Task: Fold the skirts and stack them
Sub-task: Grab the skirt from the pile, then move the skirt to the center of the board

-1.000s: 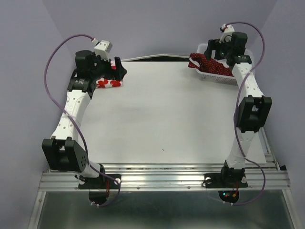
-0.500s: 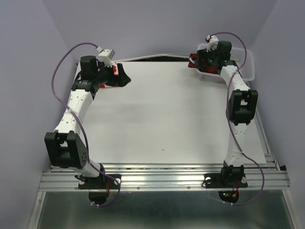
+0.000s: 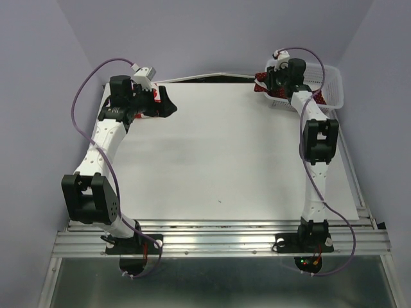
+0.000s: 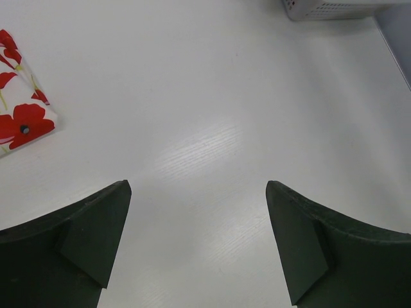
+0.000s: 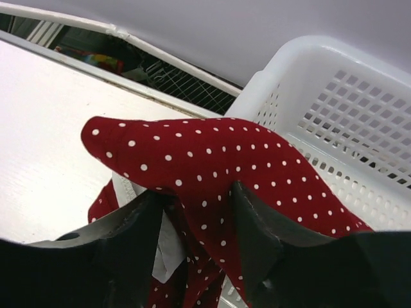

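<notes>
The dark red skirt (image 5: 212, 154) with tiny white dots spills over the left rim of the white lattice basket (image 5: 347, 109) at the back right. My right gripper (image 5: 196, 196) is closing on a raised fold of it, cloth bunched between both fingers. From above, that gripper (image 3: 272, 81) sits over the dark red skirt (image 3: 261, 79) at the basket's left end. The white skirt with red flowers (image 4: 19, 115) lies folded at the back left of the table, mostly hidden from above behind my left arm. My left gripper (image 4: 198, 187) hangs open above bare table, right of that skirt.
The white basket (image 3: 331, 83) stands at the table's back right corner, its corner also in the left wrist view (image 4: 327, 8). The table's back edge runs just behind both grippers, with a dark gap and the purple wall beyond.
My right arm moved down and slightly left over the basket and its jaws began closing on the dark red skirt. My left arm came down a little, then held still.
</notes>
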